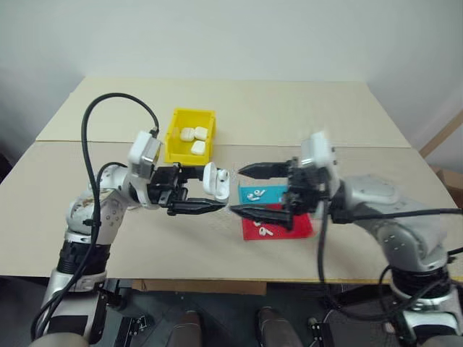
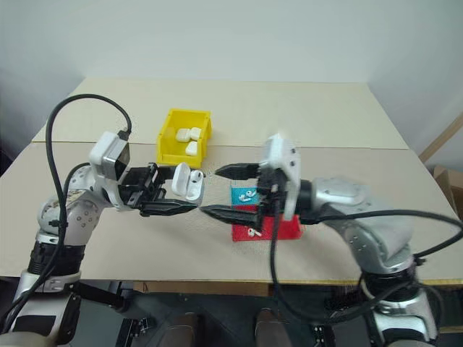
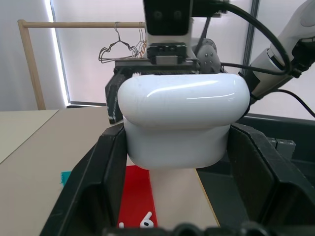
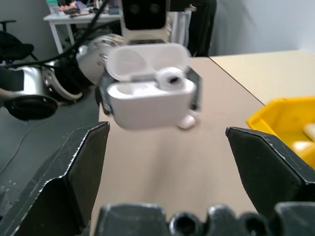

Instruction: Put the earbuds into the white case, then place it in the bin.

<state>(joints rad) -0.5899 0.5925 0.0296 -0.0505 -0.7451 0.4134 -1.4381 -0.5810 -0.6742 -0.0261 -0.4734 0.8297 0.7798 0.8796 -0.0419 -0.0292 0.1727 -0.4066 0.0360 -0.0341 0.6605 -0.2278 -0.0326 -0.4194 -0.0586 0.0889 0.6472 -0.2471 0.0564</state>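
My left gripper [image 1: 208, 189] is shut on the white case [image 1: 217, 181] and holds it above the table with its lid flipped open. In the right wrist view the open white case [image 4: 147, 96] has one earbud [image 4: 172, 77] sitting in a well. A small white rounded piece [image 4: 186, 121] shows just under its corner. My right gripper [image 1: 239, 189] faces the case from the right, open, with nothing between its fingers. More earbuds [image 1: 259, 193] lie on the blue tray, and two earbuds lie on the red tray. The yellow bin [image 1: 173, 141] stands behind the left gripper.
Three white cases [image 1: 194, 137] lie inside the bin. The blue tray [image 1: 249, 191] and the red tray [image 1: 296, 225] sit under my right gripper near the table's front edge. Black cables run along both arms.
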